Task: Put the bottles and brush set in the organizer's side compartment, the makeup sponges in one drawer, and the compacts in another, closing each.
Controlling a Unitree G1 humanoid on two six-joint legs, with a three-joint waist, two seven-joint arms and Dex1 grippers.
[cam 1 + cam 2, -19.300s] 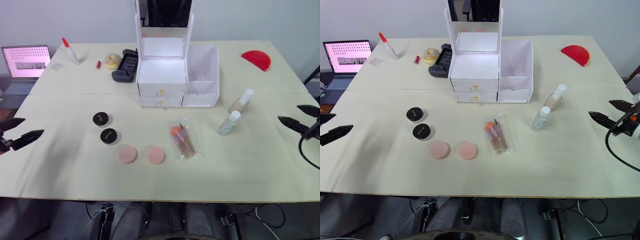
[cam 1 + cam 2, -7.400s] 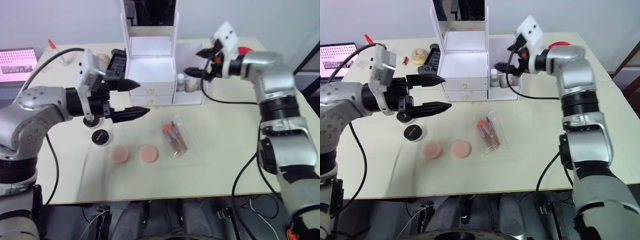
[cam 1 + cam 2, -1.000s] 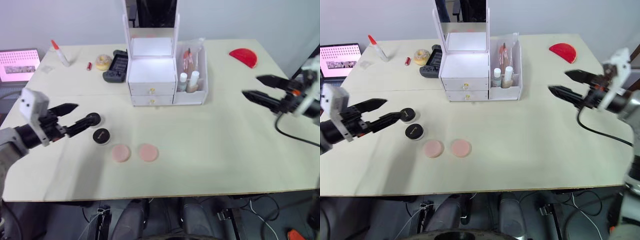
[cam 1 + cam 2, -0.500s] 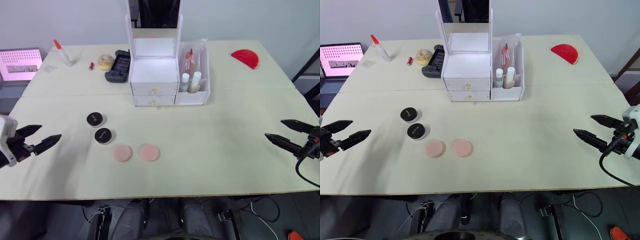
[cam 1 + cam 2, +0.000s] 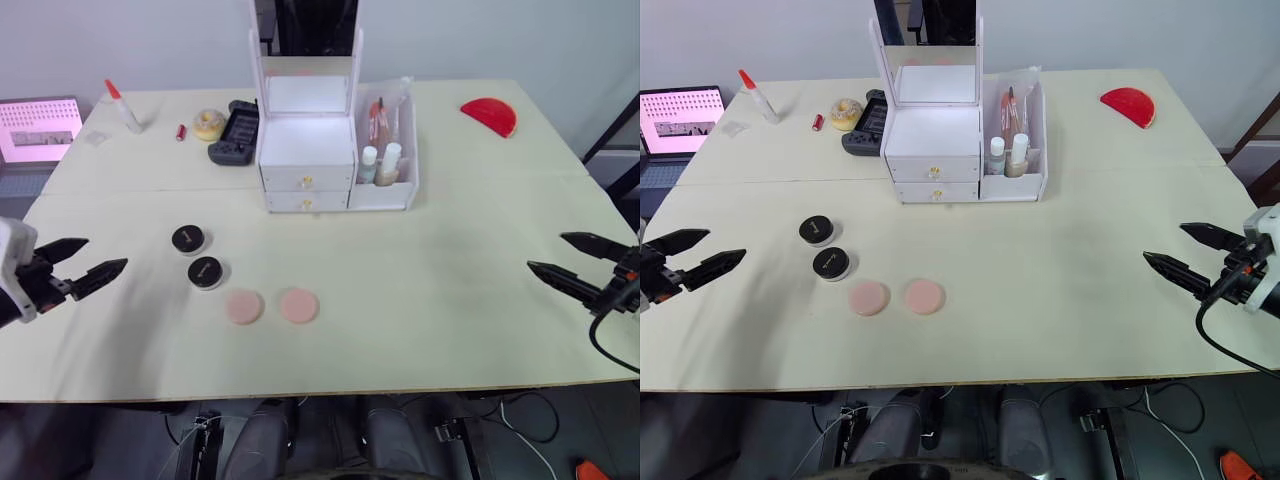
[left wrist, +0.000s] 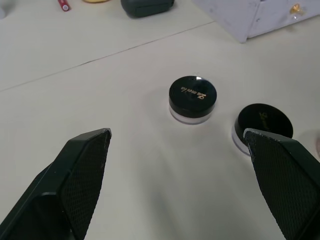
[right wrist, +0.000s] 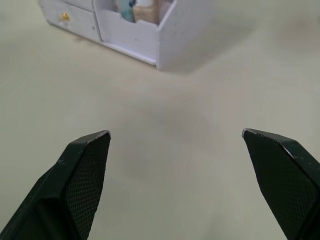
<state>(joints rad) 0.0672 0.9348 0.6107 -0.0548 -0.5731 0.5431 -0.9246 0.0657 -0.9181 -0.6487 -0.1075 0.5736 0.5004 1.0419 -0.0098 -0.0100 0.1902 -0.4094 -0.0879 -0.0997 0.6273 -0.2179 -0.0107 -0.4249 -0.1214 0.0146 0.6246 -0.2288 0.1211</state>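
Note:
The white organizer [image 5: 310, 160] stands at the table's back centre with both drawers shut. Its side compartment [image 5: 388, 190] holds two bottles [image 5: 376, 165] and the bagged brush set [image 5: 381, 110]. Two black compacts [image 5: 189, 239] [image 5: 205, 272] lie left of centre, with two pink makeup sponges [image 5: 243, 307] [image 5: 298, 305] just in front of them. My left gripper [image 5: 90, 258] is open at the table's left edge, well left of the compacts [image 6: 192, 98]. At the right edge my right gripper [image 5: 560, 254] is open, far from the organizer [image 7: 135, 25].
At the back left lie a glue bottle [image 5: 122, 104], a small red tube [image 5: 181, 131], a toy donut [image 5: 209, 124] and a black controller [image 5: 233, 132]. A laptop [image 5: 38, 120] sits at the far left. A red half-disc [image 5: 490, 115] rests at the back right.
The left gripper has edged slightly right toward the compacts. The right gripper has shifted a little. The two bottles and the bagged brush set have moved from the table into the organizer's side compartment.

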